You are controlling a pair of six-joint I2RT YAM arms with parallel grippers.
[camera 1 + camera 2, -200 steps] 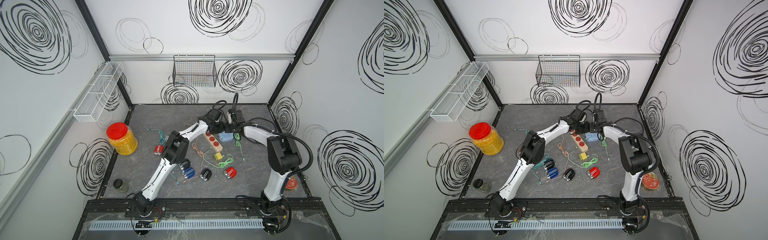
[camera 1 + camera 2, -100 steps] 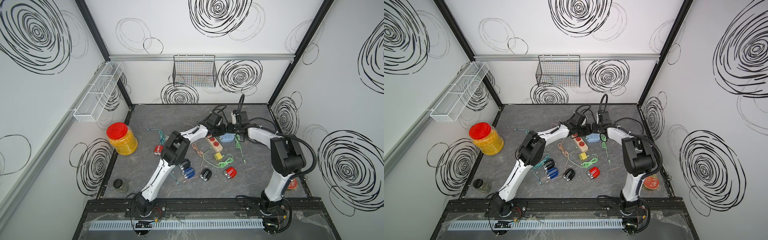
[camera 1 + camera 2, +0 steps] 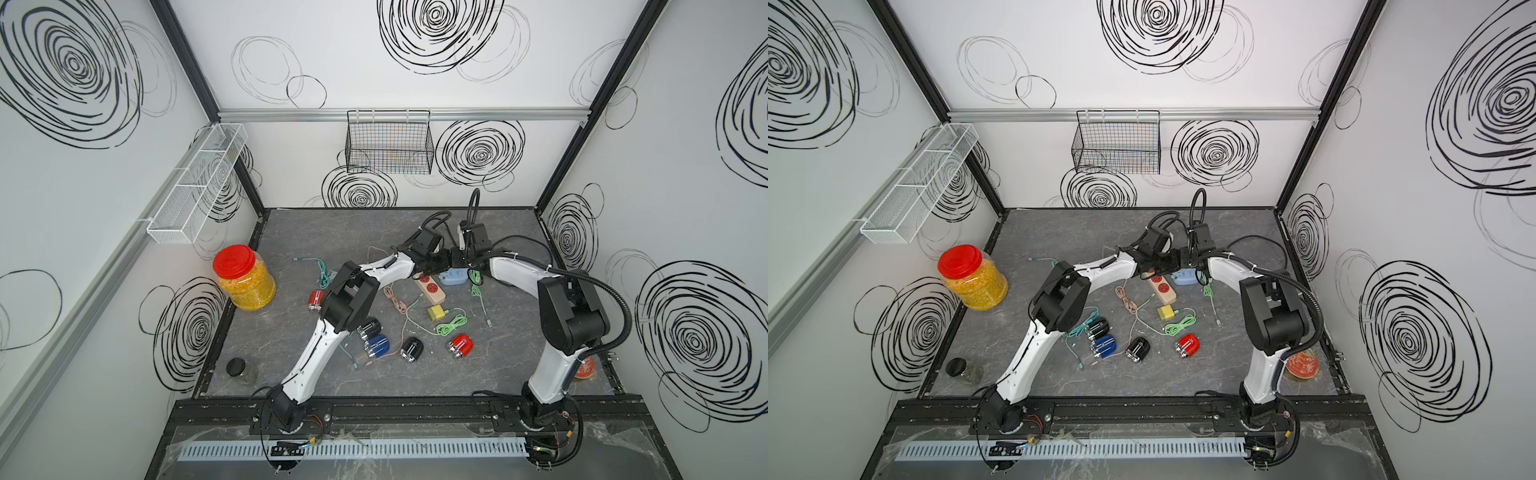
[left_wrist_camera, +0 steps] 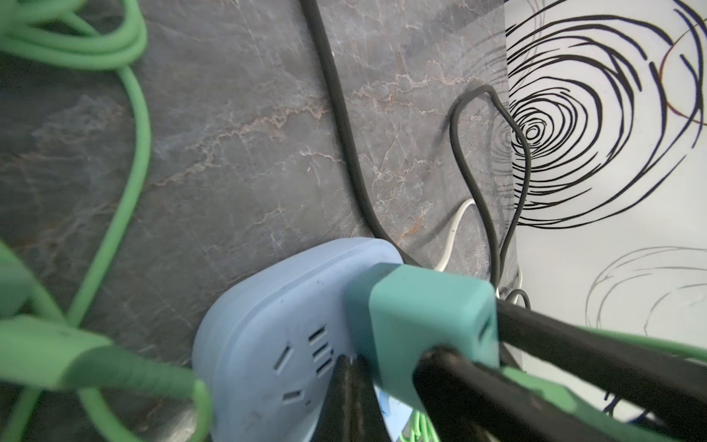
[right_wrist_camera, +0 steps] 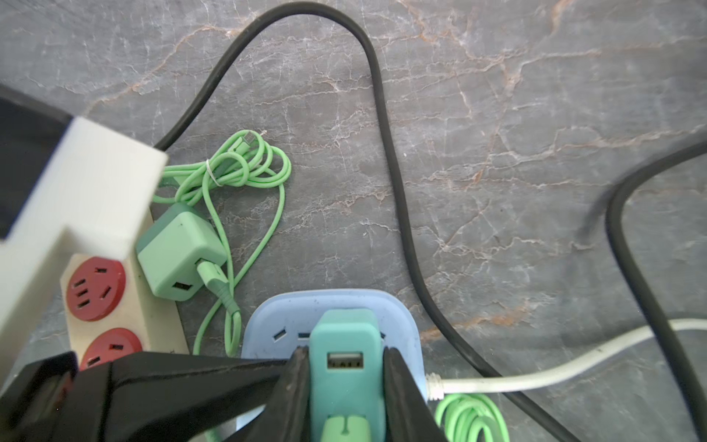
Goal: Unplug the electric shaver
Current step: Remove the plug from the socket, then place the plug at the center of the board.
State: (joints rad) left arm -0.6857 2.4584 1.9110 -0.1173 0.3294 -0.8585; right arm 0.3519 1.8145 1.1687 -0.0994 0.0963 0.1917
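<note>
Electric shavers, stubby barrel-shaped ones in red [image 3: 460, 345], black [image 3: 411, 348] and blue [image 3: 377, 345], lie toward the front of the grey marbled counter [image 3: 332, 232] in both top views. They are well apart from the pale blue rounded power strip [image 3: 454, 276] at the back. Which shaver is wired to it I cannot tell. Both arms converge on that strip, with the left tool [image 3: 436, 266] and right tool [image 3: 459, 262] nearly touching, too small here to read.

In the left wrist view, the left tool [image 4: 350, 386] is pressed together and empty. Its tips are set on the strip's face just beside a teal plastic plug block [image 4: 432, 317] seated there. I judge this a bracing hold, so the strip stays down when the block is pulled.

In the right wrist view, the right tool [image 5: 346, 377] pinches the teal block by its two flanks. A mint-green cable [image 5: 346, 426] leaves the block's outer end. Gripping the body rather than the cable sends the pull straight into the prongs. The block sits fully home, so the unplugging is not yet done. The next move likely calls for a straight pull away from the strip's face.
</note>
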